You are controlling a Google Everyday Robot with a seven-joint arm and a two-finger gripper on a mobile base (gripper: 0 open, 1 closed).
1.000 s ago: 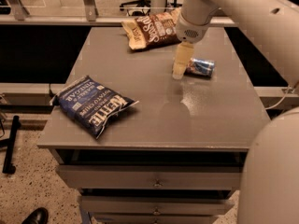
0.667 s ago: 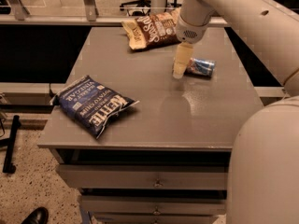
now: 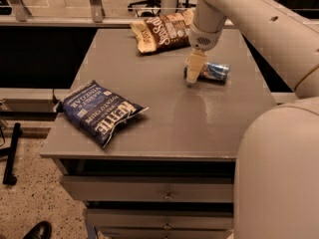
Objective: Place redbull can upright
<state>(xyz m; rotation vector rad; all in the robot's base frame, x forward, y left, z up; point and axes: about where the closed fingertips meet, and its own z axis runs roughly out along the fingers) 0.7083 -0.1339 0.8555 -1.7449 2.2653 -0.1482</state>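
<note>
The redbull can (image 3: 213,71) is a slim blue and silver can lying on its side on the grey table (image 3: 164,103), at the right of the middle. My gripper (image 3: 192,77) hangs from the cream arm and points down at the can's left end, its tips close to the table top. The gripper covers the can's left end.
A brown chip bag (image 3: 162,31) lies at the table's far edge behind the gripper. A blue Kettle chip bag (image 3: 99,112) lies near the front left corner. Drawers (image 3: 164,195) are under the table. My arm's large body (image 3: 279,168) fills the right foreground.
The gripper has stayed at the can's left end, perhaps a little lower. The can and both bags have not moved.
</note>
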